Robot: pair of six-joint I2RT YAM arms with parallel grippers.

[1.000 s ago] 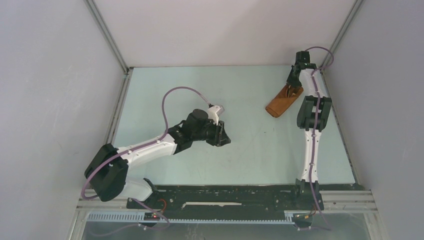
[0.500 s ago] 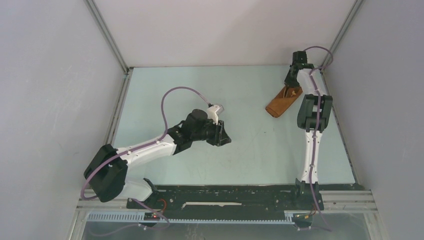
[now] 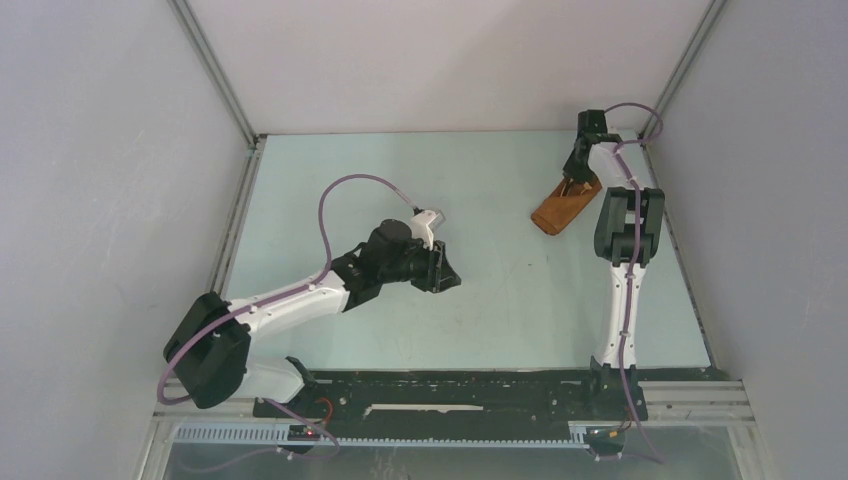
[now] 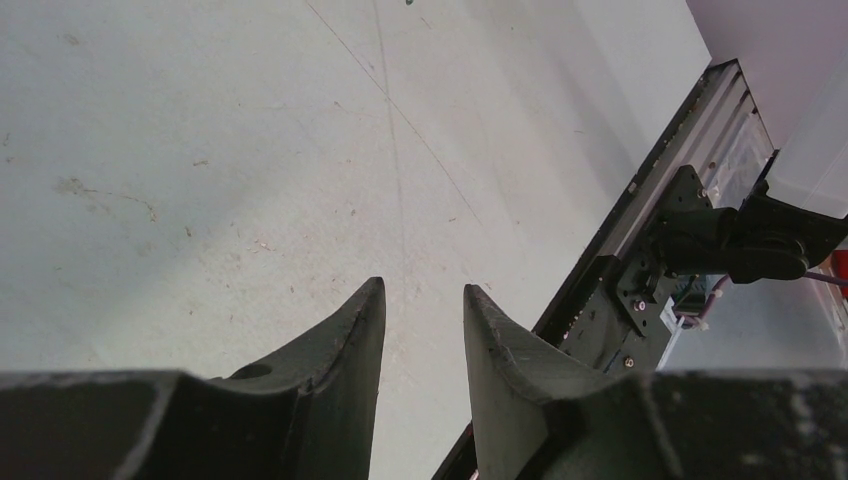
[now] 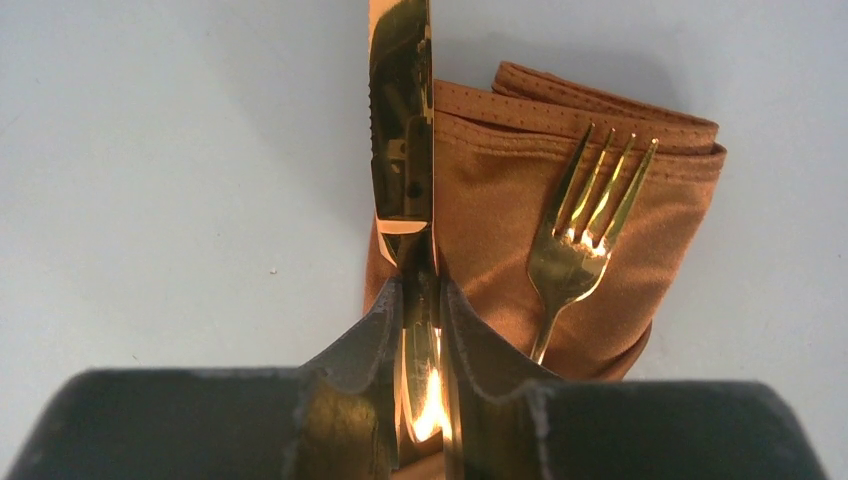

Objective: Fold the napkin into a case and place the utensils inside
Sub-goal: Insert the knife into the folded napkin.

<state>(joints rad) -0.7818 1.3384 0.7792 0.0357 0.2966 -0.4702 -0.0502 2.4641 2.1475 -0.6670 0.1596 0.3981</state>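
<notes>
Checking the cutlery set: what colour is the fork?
The fork is shiny gold; right wrist view.

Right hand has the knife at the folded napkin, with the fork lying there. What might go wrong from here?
1. The knife is pinched narrowly in the right hand, so it may pivot or slip when pushed.
2. Its blade lines up with the napkin's edge, so it might miss the fold and slide outside.
3. The left hand is far off and empty. Nothing pins the cloth, so a push may drag it and shift the fork.
</notes>
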